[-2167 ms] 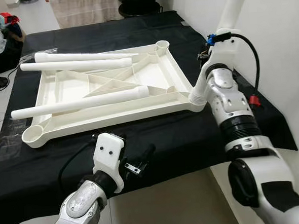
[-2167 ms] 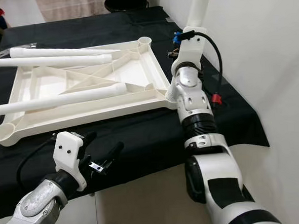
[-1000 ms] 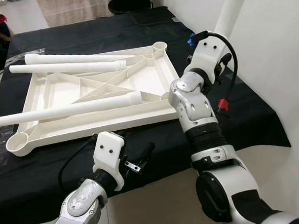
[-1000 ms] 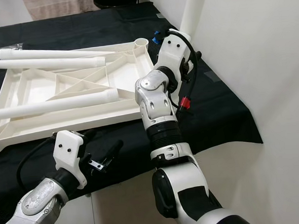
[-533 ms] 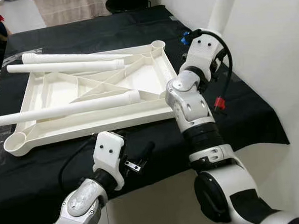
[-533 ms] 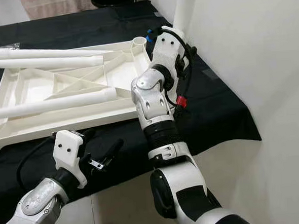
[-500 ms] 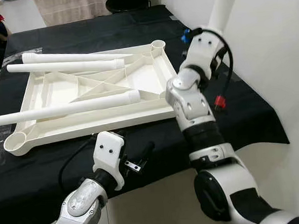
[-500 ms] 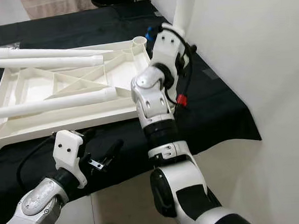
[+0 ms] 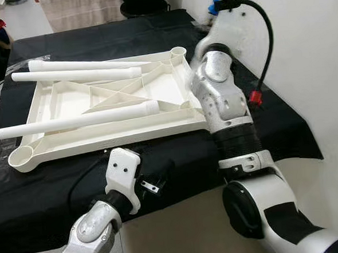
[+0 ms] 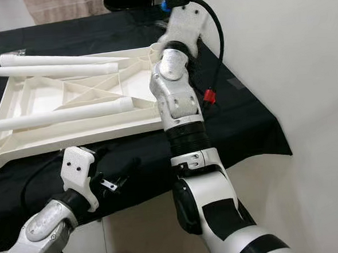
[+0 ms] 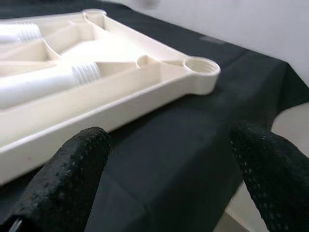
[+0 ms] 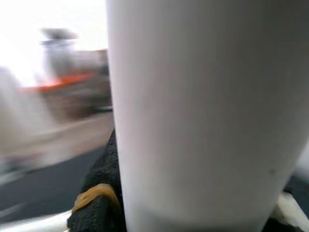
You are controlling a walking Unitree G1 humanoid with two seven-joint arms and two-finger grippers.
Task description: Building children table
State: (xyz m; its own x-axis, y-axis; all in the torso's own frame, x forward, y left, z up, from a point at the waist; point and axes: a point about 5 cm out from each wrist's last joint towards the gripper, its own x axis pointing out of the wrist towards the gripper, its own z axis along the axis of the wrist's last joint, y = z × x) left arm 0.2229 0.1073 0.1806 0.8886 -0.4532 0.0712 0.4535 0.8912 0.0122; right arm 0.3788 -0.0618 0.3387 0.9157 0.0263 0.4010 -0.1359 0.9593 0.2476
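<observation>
Gripping a white table leg (image 12: 203, 111), the right gripper (image 12: 104, 205) has its black fingers (image 12: 96, 203) pressed against the tube, which stands close up before the right wrist camera; a yellow-orange band sits on one finger. In the head views the right arm (image 9: 221, 94) rises from the lower right at about 5 o'clock and reaches up to 1 o'clock, its wrist above the far right corner of the table top.

The left gripper (image 11: 159, 179) is spread open with nothing between its fingertips (image 11: 72, 169), low over the black cloth (image 9: 176, 154) just in front of the table top's near edge, at about 7 o'clock in the head views.

The white plastic table top (image 9: 70, 104) lies upside down on the cloth, ribs facing up, filling the middle and the 10 o'clock part of the scene. Round leg sockets show at the corners: one at the near left (image 9: 21, 155), one at the far right (image 9: 178, 50), and one at the near right (image 11: 200, 70). Three loose white table legs rest across the underside: two (image 9: 79, 70) lie side by side along the far edge, and one (image 9: 77, 119) with a threaded end crosses the middle towards the near left.

A red cable connector (image 9: 254, 97) hangs beside the right arm. A white wall (image 9: 308, 49) stands at 3 o'clock.
</observation>
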